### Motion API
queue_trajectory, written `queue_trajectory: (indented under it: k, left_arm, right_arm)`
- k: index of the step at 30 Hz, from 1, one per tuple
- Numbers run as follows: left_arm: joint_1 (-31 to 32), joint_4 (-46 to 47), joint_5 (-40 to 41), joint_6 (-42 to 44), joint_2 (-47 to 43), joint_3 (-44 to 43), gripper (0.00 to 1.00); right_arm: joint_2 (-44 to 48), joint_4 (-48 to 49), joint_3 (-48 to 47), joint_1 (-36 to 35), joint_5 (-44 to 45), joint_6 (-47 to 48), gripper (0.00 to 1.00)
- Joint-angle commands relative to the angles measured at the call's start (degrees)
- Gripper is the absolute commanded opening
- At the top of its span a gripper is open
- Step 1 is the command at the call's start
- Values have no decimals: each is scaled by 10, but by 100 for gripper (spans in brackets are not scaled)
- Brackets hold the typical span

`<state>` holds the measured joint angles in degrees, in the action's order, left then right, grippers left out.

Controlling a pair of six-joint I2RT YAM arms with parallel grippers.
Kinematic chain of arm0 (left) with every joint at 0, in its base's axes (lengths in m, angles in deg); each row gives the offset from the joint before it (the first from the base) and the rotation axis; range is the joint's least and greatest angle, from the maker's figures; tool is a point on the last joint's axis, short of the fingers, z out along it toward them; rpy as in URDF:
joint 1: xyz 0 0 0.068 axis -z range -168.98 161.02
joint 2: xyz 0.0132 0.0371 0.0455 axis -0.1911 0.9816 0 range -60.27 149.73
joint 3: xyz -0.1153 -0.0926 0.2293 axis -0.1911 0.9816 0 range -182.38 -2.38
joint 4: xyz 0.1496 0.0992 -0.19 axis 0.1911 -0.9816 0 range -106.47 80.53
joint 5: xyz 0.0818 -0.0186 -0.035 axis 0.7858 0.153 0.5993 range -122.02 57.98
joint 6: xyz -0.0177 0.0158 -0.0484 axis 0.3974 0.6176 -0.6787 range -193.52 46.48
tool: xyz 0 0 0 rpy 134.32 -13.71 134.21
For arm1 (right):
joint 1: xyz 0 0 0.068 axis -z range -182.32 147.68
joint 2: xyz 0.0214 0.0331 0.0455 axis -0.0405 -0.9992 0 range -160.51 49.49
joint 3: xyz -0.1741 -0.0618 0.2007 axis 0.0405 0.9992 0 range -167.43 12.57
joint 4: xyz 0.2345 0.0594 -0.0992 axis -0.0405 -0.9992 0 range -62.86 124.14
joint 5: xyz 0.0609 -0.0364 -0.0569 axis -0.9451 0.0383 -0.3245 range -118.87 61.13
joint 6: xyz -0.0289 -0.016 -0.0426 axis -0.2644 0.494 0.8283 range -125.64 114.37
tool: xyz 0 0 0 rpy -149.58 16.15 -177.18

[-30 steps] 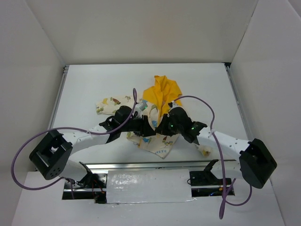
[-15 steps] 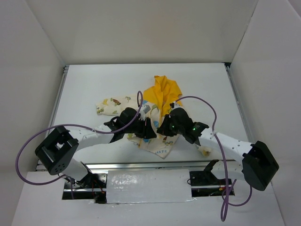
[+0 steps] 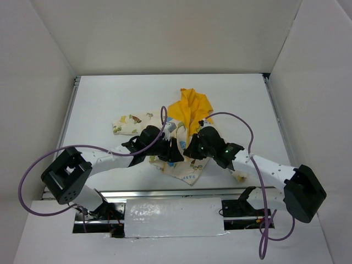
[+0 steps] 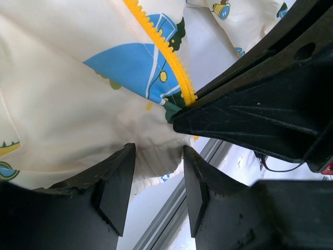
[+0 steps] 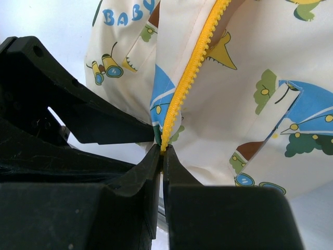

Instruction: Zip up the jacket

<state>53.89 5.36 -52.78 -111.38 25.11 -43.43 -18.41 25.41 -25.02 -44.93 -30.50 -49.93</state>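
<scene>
Right gripper (image 5: pixel 161 156): the jaws are pressed together, with no gap, on the lower end of the yellow zipper strip (image 5: pixel 192 67). In the right wrist view the strip runs up and away from the fingertips between two cream panels printed with blue, green and orange cartoons.

Left gripper (image 4: pixel 157 150): its fingers (image 4: pixel 117 187) stand a little apart. A gathered fold of the cream hem sits between the tips, and the fabric touches both inner faces. In the left wrist view the tip of a right finger meets the zipper end just above and to the right of this fold. The two grippers are just beside each other.

Location of the jacket (image 3: pixel 181 165):
- It lies crumpled at the middle of the white table (image 3: pixel 110 93), toward the near edge.
- The table stands inside white walls (image 3: pixel 165 33) on three sides; the jacket is the only loose item in it.
- The yellow hood (image 3: pixel 190 104) points toward the far wall.
- One printed sleeve (image 3: pixel 131 123) is spread flat to the left, apart from both grippers.
- The lower hem hangs toward the metal rail (image 3: pixel 165 193) at the near edge of the table.

Both arms reach inward from their bases and meet over the lower front of the garment. A purple cable (image 3: pixel 33 165) loops from each arm. The blue word "BABY" (image 5: pixel 125 15) is printed on the panel left of the zipper.
</scene>
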Motion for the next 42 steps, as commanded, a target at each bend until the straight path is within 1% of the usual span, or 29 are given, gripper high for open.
queue_trajectory:
  k: [1, 6, 8, 9, 12, 13, 17, 19, 20, 21, 22, 23, 24, 25, 28, 29, 32, 36, 39, 40, 42]
  left_arm:
    - [5, 26, -24, -8, 9, -26, 54]
    - [5, 28, -26, -13, 4, -26, 52]
    - [6, 32, -26, -17, 0, -24, 50]
    - [6, 34, -26, -18, 1, -23, 48]
    - [6, 39, -32, -18, 11, -23, 27]
    - [5, 41, -37, -18, 17, -23, 24]
    - [6, 45, -39, -18, 23, -17, 22]
    - [6, 45, -39, -17, 23, -14, 14]
    - [6, 43, -38, -15, 24, -14, 10]
    - [6, 42, -37, -14, 24, -14, 1]
    - [6, 40, -35, -13, 26, -15, 0]
    - [5, 38, -30, -12, 27, -16, 0]
    - [6, 37, -28, -12, 26, -14, 0]
    - [6, 39, -29, -12, 25, -12, 0]
    - [6, 39, -25, -13, 18, -10, 0]
    - [6, 38, -25, -12, 16, -10, 0]
    - [6, 37, -20, -11, 9, -5, 0]
    - [5, 49, -23, -19, 0, 0, 0]
    - [5, 52, -23, -20, -7, 3, 0]
    - [5, 51, -20, -19, -8, 3, 0]
    - [4, 51, -20, -19, -14, 5, 0]
  right_arm:
    - [-6, 12, -26, -12, 12, -13, 0]
    - [-19, 10, -31, -23, 17, -18, 0]
    - [-19, 13, -28, -24, 26, -21, 0]
    - [-17, 16, -27, -24, 24, -24, 0]
    - [-8, 24, -22, -24, 23, -31, 1]
    - [-4, 23, -21, -24, 29, -32, 1]
    - [2, 6, -27, -24, 47, -30, 1]
    - [5, 5, -28, -24, 47, -30, 2]
    - [8, 8, -26, -24, 44, -30, 6]
    - [10, 11, -25, -24, 41, -30, 8]
    - [14, 13, -23, -25, 38, -30, 12]
    - [16, 19, -20, -24, 37, -29, 29]
    - [18, 20, -18, -24, 37, -29, 37]
    - [23, 20, -16, -24, 40, -28, 41]
    - [36, 18, -2, -23, 55, -22, 41]
    - [39, 19, 1, -24, 56, -21, 44]
    - [50, 41, 22, -23, 44, -20, 43]
    - [40, 48, 30, -24, 36, -21, 42]
    - [31, 53, 36, -24, 38, -21, 38]
    - [29, 58, 39, -23, 40, -21, 34]
    - [27, 64, 44, -23, 43, -24, 33]
